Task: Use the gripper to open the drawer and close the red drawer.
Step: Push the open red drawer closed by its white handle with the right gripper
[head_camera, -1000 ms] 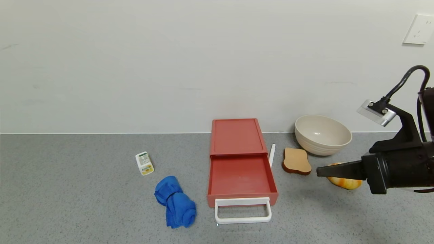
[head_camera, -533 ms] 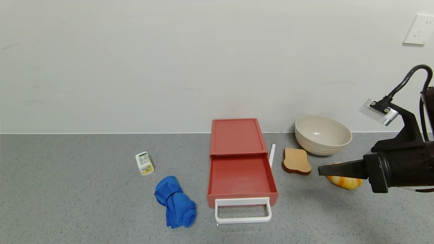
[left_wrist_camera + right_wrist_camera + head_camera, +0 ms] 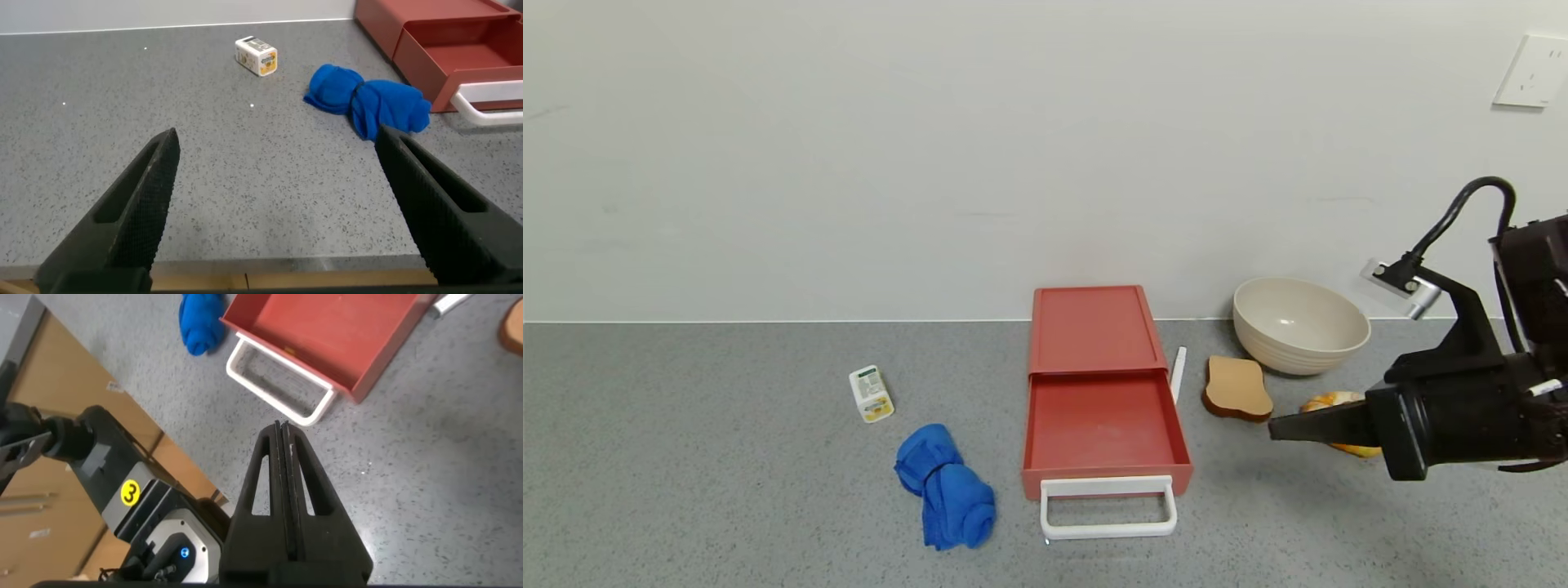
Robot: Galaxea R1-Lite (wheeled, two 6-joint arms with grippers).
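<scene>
The salmon-red drawer box (image 3: pixel 1092 327) stands at the middle of the grey counter with its tray (image 3: pixel 1101 429) pulled out toward me and its white loop handle (image 3: pixel 1107 508) at the front. The tray is empty. My right gripper (image 3: pixel 1274 429) is shut and empty, hovering to the right of the tray, fingers pointing left. In the right wrist view the shut gripper (image 3: pixel 283 429) points at the handle (image 3: pixel 279 381) and the tray (image 3: pixel 331 331). My left gripper (image 3: pixel 278 143) is open and empty, well above the counter's near left edge; the drawer (image 3: pixel 445 37) shows beyond.
A rolled blue cloth (image 3: pixel 943 485) lies left of the tray; a small white carton (image 3: pixel 871 394) sits farther left. A white stick (image 3: pixel 1178 374), a bread slice (image 3: pixel 1237 389), a beige bowl (image 3: pixel 1298 324) and an orange-yellow item (image 3: pixel 1331 402) lie right of the drawer.
My right gripper has dropped a little and shifted left toward the drawer. The drawer and the other things have not moved.
</scene>
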